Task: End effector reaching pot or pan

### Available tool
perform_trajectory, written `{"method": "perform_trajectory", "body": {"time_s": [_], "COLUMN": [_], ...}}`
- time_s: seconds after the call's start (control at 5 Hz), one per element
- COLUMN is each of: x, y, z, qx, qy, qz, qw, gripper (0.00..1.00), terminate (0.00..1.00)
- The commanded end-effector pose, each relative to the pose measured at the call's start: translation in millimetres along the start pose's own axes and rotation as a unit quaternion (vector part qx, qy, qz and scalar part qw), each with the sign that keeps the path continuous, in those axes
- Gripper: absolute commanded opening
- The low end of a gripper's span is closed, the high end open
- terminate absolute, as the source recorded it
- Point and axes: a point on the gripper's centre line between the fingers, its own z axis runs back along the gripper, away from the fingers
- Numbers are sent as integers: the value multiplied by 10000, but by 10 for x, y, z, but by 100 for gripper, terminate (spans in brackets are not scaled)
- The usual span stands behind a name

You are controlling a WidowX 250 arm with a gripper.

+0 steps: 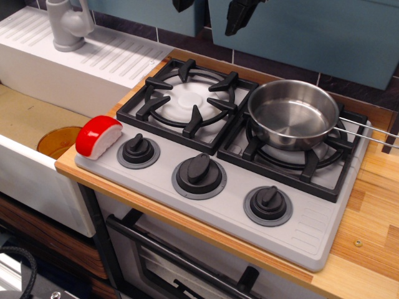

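The gripper (215, 14) hangs well behind the saucepan (293, 114), touching nothing; its jaws are wide open. The stove (312, 233) carries 1 saucepan, 2 grates, 3 knobs.

Bright even overhead light, soft shadows, glare inside the saucepan (293, 113), sharp focus, slightly grainy

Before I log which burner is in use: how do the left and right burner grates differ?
The right grate carries the steel pan, which hides most of its burner; the left grate carries nothing, so its white burner cap shows in full. The pan's thin handle runs out past the right grate's edge. Both grates are black, pronged, and set side by side on the grey stove top.
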Motion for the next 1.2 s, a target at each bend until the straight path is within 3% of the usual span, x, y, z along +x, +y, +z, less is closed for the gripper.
{"method": "perform_trajectory", "body": {"time_s": [0.0, 0.2, 0.6, 1.0], "x": [0, 215, 652, 669], "y": [0, -230, -252, -246], "z": [0, -83, -329, -514], "qx": [0, -63, -321, -296], "qy": [0, -183, -419, -584], "qz": [0, 235, 205, 282], "qw": [10000, 9995, 9984, 9975], "gripper": [100, 100, 100, 100], "terminate": [0, 0, 0, 0]}}
